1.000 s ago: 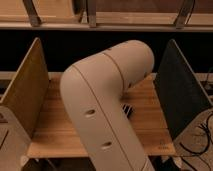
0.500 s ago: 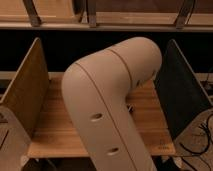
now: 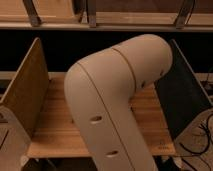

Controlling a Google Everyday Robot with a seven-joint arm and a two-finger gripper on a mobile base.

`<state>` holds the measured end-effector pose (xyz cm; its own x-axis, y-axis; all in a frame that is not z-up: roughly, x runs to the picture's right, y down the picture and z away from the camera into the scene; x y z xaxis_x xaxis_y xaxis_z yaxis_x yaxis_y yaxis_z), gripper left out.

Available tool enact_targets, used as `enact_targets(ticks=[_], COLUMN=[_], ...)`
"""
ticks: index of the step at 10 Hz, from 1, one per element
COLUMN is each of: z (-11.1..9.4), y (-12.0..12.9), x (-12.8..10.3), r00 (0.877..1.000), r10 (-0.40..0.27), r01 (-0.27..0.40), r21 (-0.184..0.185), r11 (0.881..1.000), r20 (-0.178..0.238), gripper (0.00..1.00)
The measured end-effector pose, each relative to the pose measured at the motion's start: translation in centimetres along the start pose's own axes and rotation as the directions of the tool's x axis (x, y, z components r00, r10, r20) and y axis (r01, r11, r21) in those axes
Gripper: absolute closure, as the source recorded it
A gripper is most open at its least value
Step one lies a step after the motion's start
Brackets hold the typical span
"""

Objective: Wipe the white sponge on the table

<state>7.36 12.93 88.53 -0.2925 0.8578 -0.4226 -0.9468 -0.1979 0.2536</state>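
Gripper: out of sight, hidden behind the arm [image 3: 110, 115], judged to be over the middle of the table [image 3: 52, 131] from the way the elbow bends. Fingers pressed together; whether anything is pinched between them cannot be told. Arm: broad beige elbow link rising from the table's near edge and covering most of its centre. White sponge: not visible on any bare plank; if present, it lies under the covered part of the table. Wooden side panel [image 3: 27, 92] upright at the table's left end, dark side panel [image 3: 184, 97] at its right end, shelf rail [image 3: 125, 20] above its back edge. Step, as judged: reach toward the sponge, no wiping confirmed. Next move calls for locating the sponge, opening to take it or pressing onto it, then sweeping along the grain between both panels.
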Motion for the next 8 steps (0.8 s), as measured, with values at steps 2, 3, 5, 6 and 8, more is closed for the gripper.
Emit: enact_targets(ticks=[2,3,5,6,8], z=[0.8,1.1,1.2,1.2,0.9], y=[1.3,2.9,5.1,6.5,9.2], x=[-0.8,-1.2,-1.6,-1.8,-1.6], r00=[1.0,1.0,0.998,0.997,0.993], r10=[-0.009,-0.029,-0.062,-0.081,-0.117], r01=[0.009,0.029,0.062,0.082,0.118], r21=[-0.005,-0.018,-0.035,-0.053,-0.086], r11=[1.0,0.999,0.997,0.995,0.989], r20=[-0.001,0.0,0.003,0.007,0.012], gripper=[1.0,1.0,1.0,1.0,1.0])
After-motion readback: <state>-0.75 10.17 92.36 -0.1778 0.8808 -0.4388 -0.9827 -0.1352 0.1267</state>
